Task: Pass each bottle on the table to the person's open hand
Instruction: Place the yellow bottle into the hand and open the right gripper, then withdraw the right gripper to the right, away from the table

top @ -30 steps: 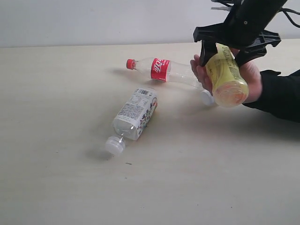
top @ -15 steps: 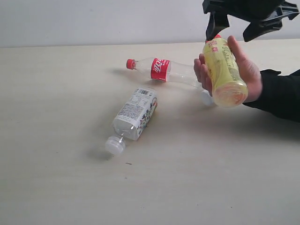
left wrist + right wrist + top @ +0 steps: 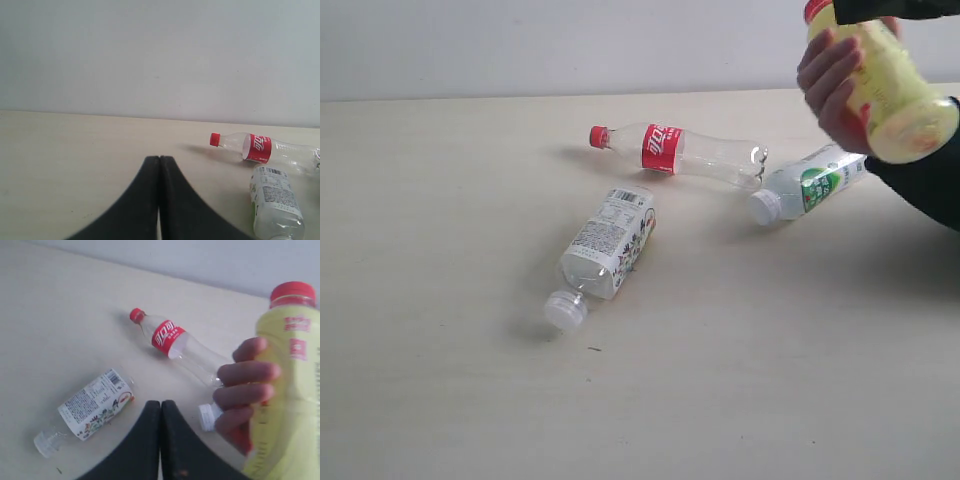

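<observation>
Right tool (image 3: 160, 409), jaws together, faces red-labelled bottle (image 3: 169, 338).

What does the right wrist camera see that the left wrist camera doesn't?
Only the right wrist view shows the person's hand holding the yellow-green bottle, plus the right gripper, shut. Only the left wrist view shows the left gripper, also shut. Both show the slim red-capped bottle and the white-labelled bottle lying on the table.
</observation>
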Robot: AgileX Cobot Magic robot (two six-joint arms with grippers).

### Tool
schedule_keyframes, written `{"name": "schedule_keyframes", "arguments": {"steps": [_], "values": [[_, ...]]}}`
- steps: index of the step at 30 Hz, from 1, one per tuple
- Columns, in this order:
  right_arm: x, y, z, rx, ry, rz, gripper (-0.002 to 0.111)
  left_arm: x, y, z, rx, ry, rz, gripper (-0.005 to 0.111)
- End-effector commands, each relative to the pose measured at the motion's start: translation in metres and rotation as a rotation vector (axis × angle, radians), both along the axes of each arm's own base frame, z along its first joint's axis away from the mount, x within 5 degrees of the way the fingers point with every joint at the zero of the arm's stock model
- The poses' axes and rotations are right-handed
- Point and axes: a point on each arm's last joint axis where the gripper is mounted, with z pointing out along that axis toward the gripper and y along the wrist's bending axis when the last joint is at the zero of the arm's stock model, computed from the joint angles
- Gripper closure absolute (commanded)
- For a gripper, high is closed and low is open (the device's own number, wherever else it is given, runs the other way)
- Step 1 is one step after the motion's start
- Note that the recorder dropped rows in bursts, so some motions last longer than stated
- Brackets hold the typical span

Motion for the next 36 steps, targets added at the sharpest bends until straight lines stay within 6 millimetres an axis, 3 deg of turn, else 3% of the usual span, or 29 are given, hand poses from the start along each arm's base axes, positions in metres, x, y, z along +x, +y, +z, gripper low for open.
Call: {"name": "schedule_keyframes", "arguments": {"steps": [1, 7, 11, 21, 36], "values": [[-0.053, -0.012, -0.005, 0.091, -0.191, 0.032, 0.108, 0.0, 0.0, 0.0, -0.008, -0.007, 0.001, 0.107], [-0.095, -0.029, -0.036, 0.128, -0.336, 0.048, 0.108, 0.0, 0.0, 0.0, -0.008, -0.007, 0.001, 0.107], [-0.103, -0.034, -0.064, 0.208, -0.36, 0.003, 0.108, 0.0, 0.0, 0.0, -0.008, -0.007, 0.001, 0.107], [-0.107, -0.045, -0.13, 0.183, -0.41, -0.074, 0.108, 0.0, 0.0, 0.0, -0.008, -0.007, 0.001, 0.107], [-0.115, -0.051, -0.161, 0.122, -0.423, -0.065, 0.108, 0.0, 0.0, 0.0, -0.008, -0.007, 0.001, 0.107]]}}
